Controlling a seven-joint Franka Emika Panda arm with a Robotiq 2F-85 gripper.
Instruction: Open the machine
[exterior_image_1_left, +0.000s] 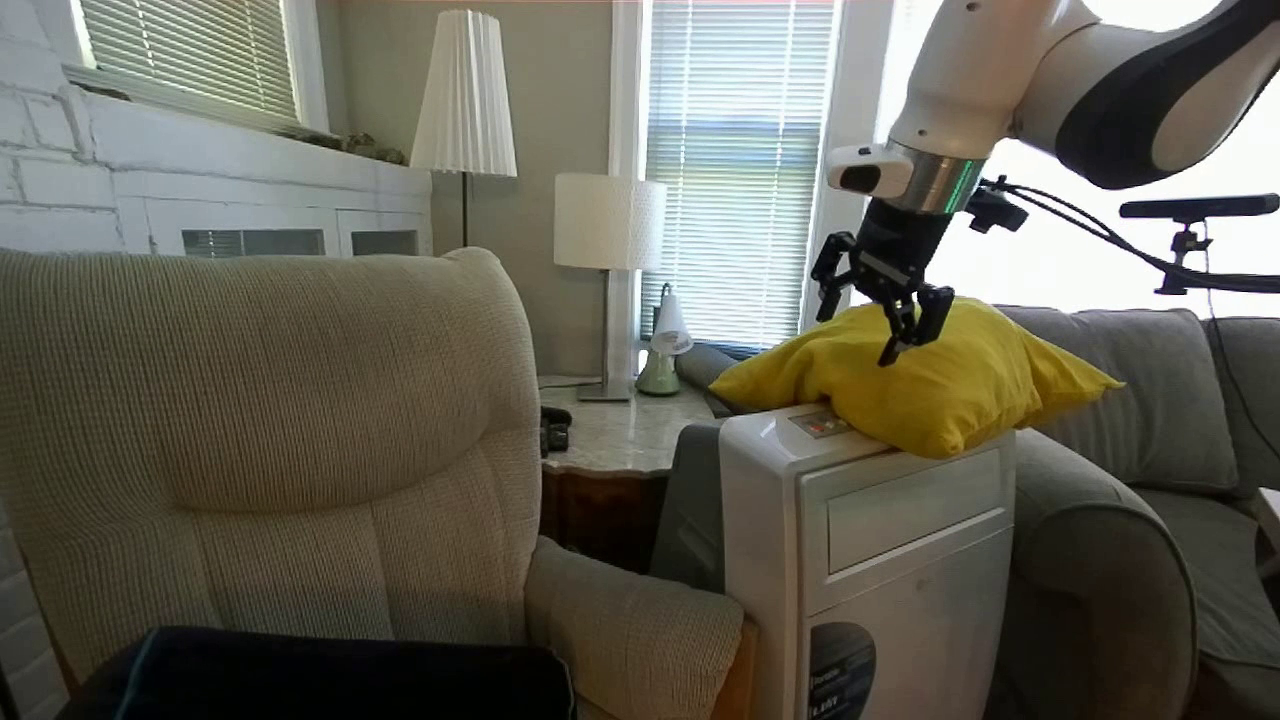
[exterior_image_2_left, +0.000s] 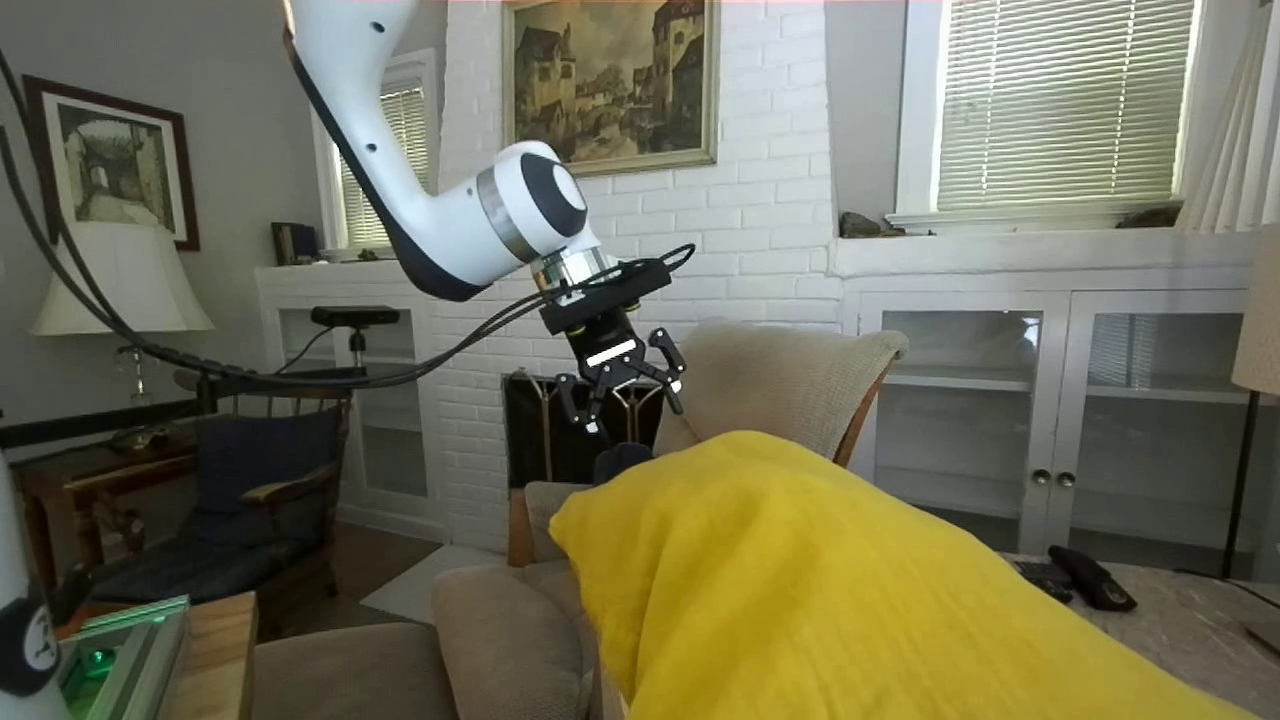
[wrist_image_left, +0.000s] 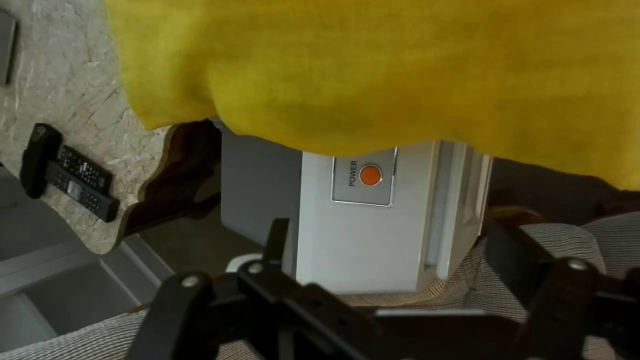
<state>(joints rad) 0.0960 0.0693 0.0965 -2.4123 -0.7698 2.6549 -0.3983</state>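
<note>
Wrist view: the pincer (wrist_image_left: 391, 242) stands wide, with the machine (wrist_image_left: 357, 245) showing beyond it. The yellow cushion (wrist_image_left: 375, 75) lies on the machine's top and partly hides the control panel (wrist_image_left: 357, 195) bearing the orange button (wrist_image_left: 370, 175). In an exterior view, the machine stands between the beige armchair (exterior_image_1_left: 350, 380) and the grey sofa (exterior_image_1_left: 1100, 540); its base is cut off. Glass-fronted cabinet (exterior_image_2_left: 1052, 420): shelves (exterior_image_2_left: 950, 379) visible; contents hard to make out.
</note>
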